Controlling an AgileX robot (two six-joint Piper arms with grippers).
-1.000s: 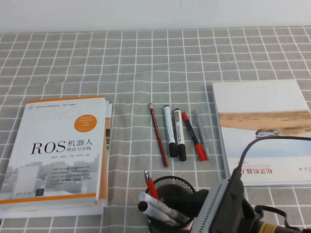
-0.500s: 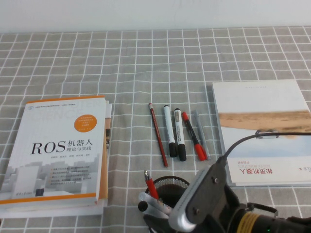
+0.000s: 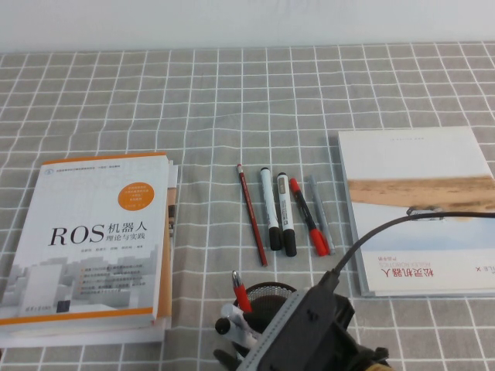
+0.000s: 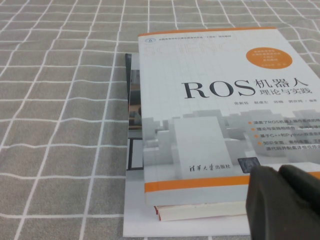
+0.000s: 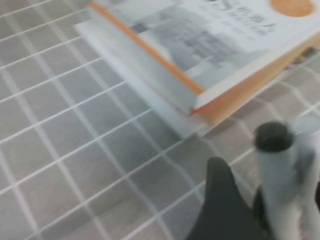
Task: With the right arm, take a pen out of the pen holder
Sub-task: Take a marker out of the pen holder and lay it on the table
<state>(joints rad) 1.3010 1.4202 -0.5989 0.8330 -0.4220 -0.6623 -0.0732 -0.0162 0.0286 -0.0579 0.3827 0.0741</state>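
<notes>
The cover of the left book (image 3: 93,239) reads "ROS 机器人 理论与实践" in large dark type, with the publisher's line "清华大学出版社" close to its near edge; the small print in its orange circle (image 3: 142,196) is too fine to read. The right book (image 3: 421,209) carries a red title, upside down from the robot's side, that includes "机器人"

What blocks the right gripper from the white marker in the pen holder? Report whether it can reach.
Probably yes: nothing blocks it. The right gripper is open at the pen holder, one finger beside the white marker. The left gripper hangs over the ROS book, well aside.
</notes>
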